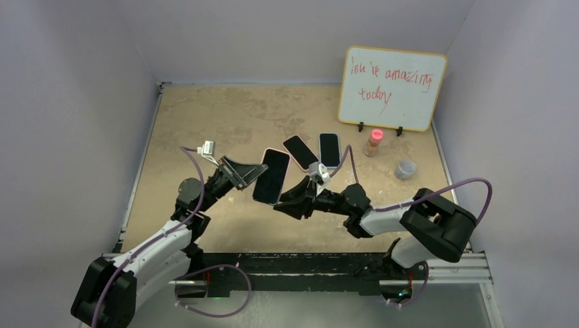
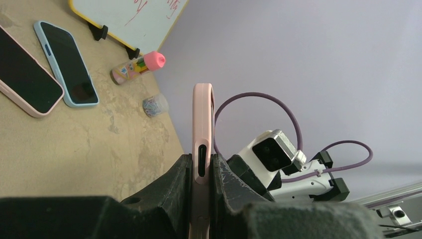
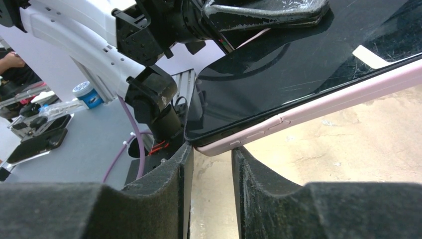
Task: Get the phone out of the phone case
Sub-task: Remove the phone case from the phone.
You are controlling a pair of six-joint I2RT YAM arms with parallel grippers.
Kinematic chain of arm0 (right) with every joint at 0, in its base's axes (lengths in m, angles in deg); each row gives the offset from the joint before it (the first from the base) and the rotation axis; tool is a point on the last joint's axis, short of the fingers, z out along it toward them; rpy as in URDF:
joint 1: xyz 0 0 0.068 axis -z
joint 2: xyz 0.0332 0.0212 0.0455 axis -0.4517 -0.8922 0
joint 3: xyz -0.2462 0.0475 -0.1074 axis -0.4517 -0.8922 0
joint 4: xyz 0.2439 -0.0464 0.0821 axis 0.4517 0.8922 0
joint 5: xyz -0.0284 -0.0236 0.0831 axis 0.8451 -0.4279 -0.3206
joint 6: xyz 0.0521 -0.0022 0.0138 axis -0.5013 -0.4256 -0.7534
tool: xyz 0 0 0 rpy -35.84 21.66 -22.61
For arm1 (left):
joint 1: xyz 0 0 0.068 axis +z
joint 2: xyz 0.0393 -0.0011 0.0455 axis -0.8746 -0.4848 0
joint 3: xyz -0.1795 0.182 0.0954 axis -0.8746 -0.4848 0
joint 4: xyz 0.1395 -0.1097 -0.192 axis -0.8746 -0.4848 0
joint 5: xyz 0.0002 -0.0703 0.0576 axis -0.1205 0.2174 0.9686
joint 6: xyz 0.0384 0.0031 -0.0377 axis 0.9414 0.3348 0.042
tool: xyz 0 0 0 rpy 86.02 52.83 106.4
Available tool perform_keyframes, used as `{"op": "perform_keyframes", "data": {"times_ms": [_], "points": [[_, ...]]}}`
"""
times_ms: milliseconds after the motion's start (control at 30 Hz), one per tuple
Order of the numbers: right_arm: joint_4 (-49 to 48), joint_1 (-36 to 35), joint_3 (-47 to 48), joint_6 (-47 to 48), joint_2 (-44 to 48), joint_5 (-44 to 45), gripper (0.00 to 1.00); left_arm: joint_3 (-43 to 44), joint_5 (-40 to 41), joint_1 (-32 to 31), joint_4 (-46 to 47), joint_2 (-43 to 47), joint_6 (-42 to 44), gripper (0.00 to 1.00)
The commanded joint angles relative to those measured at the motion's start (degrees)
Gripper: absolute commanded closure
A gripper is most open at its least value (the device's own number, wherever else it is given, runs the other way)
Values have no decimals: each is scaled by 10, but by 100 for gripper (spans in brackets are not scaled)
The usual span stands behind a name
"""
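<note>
Left wrist view: left claw (image 2: 201, 167) clamps the pink case (image 2: 203, 114) edgewise above the counter (image 2: 74, 149); its rim likely flexes around the stiff, slick, fragile phone (image 3: 298, 74), so the parted right claw (image 3: 211, 159) at the corner suits peeling.

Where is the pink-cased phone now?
Top view, centre: the pink-cased black-screen phone is held above the table, clamped in the left claw, with the right claw at its near corner.

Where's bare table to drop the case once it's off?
Bare: far-left table, from the left wall to the lying pink phone. Near centre is bare, but the held phone hangs over it. Crowded: far right, around the blue phone, whiteboard, bottle, jar.
</note>
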Motion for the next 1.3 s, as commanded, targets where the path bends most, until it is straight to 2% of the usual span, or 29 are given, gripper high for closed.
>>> {"op": "perform_keyframes", "data": {"times_ms": [0, 167, 333, 733, 1033, 1267], "points": [[-148, 7, 22, 23, 2, 11, 67, 12, -20, -2, 73, 11, -39, 100], [-171, 19, 26, 2, -10, 16, 73, 17, -29, -2, 65, 19, -45, 100], [-148, 21, 36, -12, -5, 49, 76, 18, -36, -6, 63, 22, -44, 100], [-110, 37, 62, -48, 25, 72, 77, -11, -52, -20, 74, 8, -25, 100], [-127, 55, 68, -97, 20, 84, 77, -57, -55, -28, 83, -2, 2, 100], [-79, 62, 83, -110, 25, 101, 79, -52, -63, -60, 110, -12, 35, 100]]}}
